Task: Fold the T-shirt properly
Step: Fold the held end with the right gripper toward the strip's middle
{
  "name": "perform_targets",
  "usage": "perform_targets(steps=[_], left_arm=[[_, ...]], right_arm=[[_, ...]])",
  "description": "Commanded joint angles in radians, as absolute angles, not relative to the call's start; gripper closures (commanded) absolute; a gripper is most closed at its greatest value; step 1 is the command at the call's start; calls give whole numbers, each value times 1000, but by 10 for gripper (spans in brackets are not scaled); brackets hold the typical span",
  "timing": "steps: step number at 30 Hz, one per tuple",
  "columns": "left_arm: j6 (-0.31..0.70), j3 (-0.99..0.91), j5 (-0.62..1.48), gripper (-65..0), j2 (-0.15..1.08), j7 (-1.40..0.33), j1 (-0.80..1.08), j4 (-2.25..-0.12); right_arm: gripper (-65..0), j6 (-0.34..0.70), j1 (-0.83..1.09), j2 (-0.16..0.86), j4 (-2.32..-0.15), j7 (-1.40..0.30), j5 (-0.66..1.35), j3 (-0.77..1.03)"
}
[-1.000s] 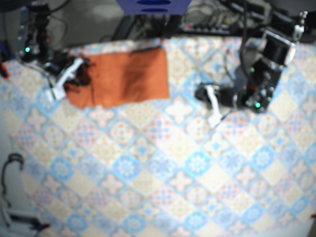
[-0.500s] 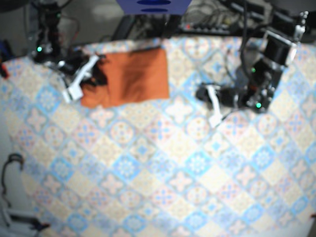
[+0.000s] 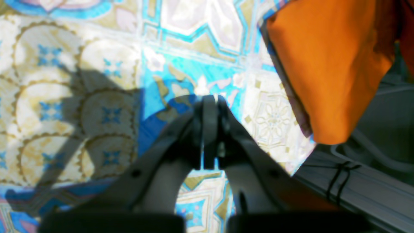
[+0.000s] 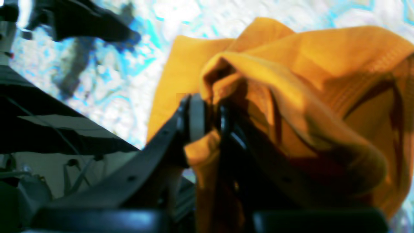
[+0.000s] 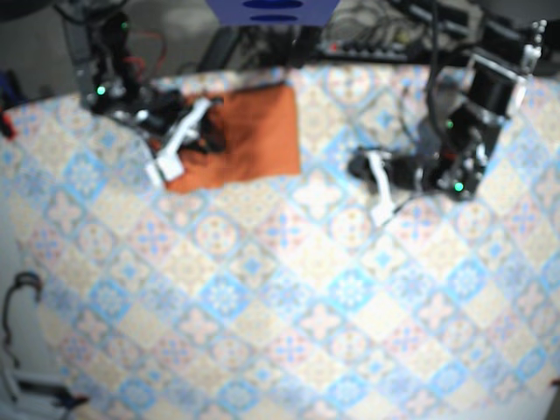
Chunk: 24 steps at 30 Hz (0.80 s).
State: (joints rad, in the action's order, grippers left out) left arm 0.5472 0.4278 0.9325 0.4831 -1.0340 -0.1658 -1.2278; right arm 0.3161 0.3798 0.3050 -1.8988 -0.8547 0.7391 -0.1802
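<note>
Right wrist: a bunched edge of the T-shirt (image 4: 291, 64), judged soft and light, is clamped by the right gripper (image 4: 210, 116); the left gripper (image 3: 210, 129) is seen closed, empty.

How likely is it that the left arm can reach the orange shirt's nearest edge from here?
Probably yes: only bare tablecloth lies between the shut left gripper and the T-shirt. The right gripper pinches its far side.

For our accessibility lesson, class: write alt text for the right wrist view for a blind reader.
The right tool is clamped on a bunched fold of an orange T-shirt, which fills the frame's right; patterned tablecloth shows upper left.
</note>
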Motion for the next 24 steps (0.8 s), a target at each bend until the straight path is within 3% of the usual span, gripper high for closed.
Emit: perform_targets(steps=[1, 9, 16, 24], left_arm=[[553, 420, 943, 0, 496, -1021, -182, -1239], [553, 420, 905, 0, 496, -1021, -182, -1239], [553, 420, 858, 0, 496, -1021, -180, -1239], [553, 420, 858, 0, 495, -1021, -180, -1239]], right_arm=[[-14, 325, 363, 315, -1917, -822, 753, -199], [-14, 262, 318, 272, -1919, -820, 499, -378], [-14, 193, 283, 263, -1911, -816, 460, -450], [-15, 191, 236, 262, -1886, -817, 363, -503]])
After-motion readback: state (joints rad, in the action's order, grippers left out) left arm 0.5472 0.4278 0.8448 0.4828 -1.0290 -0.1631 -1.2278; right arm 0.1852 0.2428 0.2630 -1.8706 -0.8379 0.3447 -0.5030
